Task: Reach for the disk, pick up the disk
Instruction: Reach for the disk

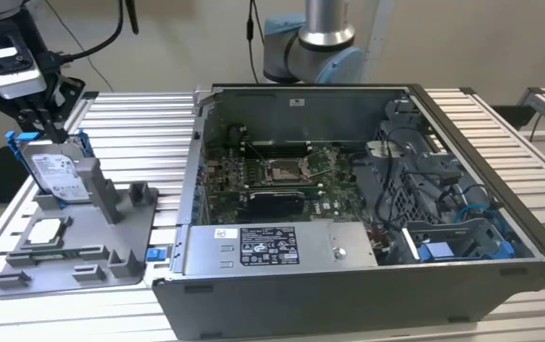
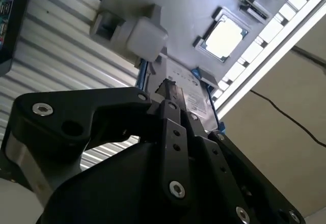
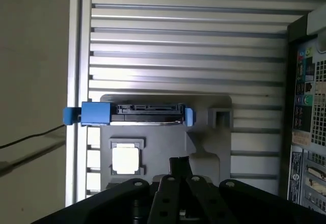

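Gripper hangs directly above the disk at the exterior view's left. Its fingers are drawn tightly together, meeting in one dark tip with no gap visible between them, and they hold nothing. In the second wrist view the gripper overlaps the top edge of the disk. It may be touching that edge, though the angle leaves this unclear. In the first wrist view a strip of grey shows between the tip and the disk. The disk, silver with a white label and a blue frame, stands upright on edge in a slot of the grey fixture on the slatted table. A small square chip lies flat in the fixture near the disk. The open computer case stands just beside the fixture, toward the exterior view's right.
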Tool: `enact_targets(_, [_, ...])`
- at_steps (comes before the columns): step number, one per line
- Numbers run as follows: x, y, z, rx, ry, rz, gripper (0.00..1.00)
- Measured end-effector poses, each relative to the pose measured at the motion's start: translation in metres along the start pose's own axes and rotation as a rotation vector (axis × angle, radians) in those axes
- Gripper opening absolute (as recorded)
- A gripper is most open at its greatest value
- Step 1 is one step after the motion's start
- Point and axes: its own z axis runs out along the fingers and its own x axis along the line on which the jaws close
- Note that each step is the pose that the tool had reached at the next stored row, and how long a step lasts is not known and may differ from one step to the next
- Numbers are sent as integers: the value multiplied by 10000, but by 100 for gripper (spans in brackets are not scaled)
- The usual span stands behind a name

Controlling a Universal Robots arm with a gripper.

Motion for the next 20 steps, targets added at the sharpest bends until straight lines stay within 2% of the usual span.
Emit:
enact_targets(5, [101,149,7,0,1,0,0])
enact_targets(11, [268,297,17,0,0,-2,0])
enact_targets(15, [381,361,23,0,1,-17,0])
enact_targets(20, [524,374,25,0,4,-85,0])
